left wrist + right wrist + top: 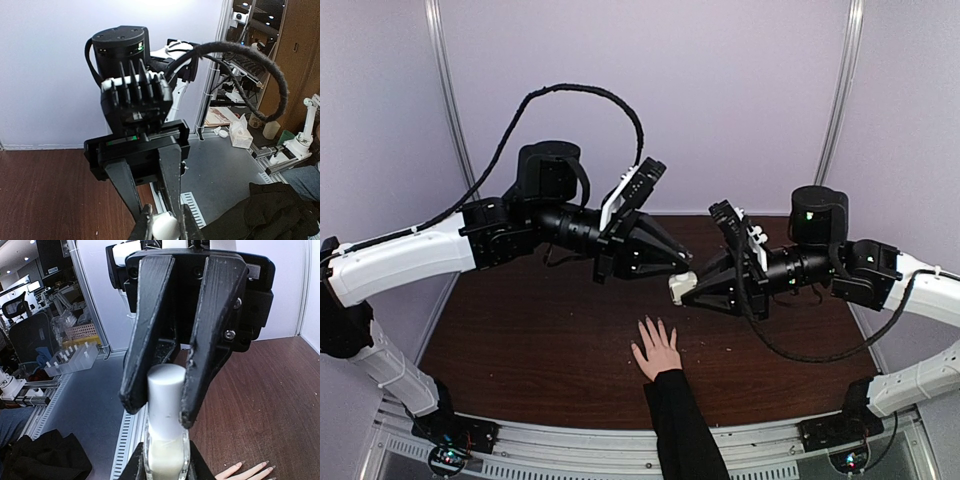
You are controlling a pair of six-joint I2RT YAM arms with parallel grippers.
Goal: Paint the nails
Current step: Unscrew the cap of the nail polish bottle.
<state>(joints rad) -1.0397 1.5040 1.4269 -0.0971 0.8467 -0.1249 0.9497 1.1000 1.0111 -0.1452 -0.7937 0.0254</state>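
Observation:
A light-skinned hand point(657, 350) with a black sleeve lies flat on the brown table, fingers spread; its tiny nails point(650, 323) point away from me. A few fingertips with nails point(267, 468) show in the right wrist view. Both grippers meet in the air above and beyond the hand. My right gripper point(166, 467) is shut on the glass body of a small clear bottle point(166, 455). My left gripper point(165, 226) is shut on the bottle's white cap point(165, 227), which also shows in the right wrist view point(165, 390). The bottle point(680, 287) is upright between them.
The brown table point(530, 340) ends at a metal rail point(580, 440) along its near edge. Grey panels stand behind. A black cable point(580, 92) loops above the left arm. Dark cloth point(270, 210) lies off the table's side.

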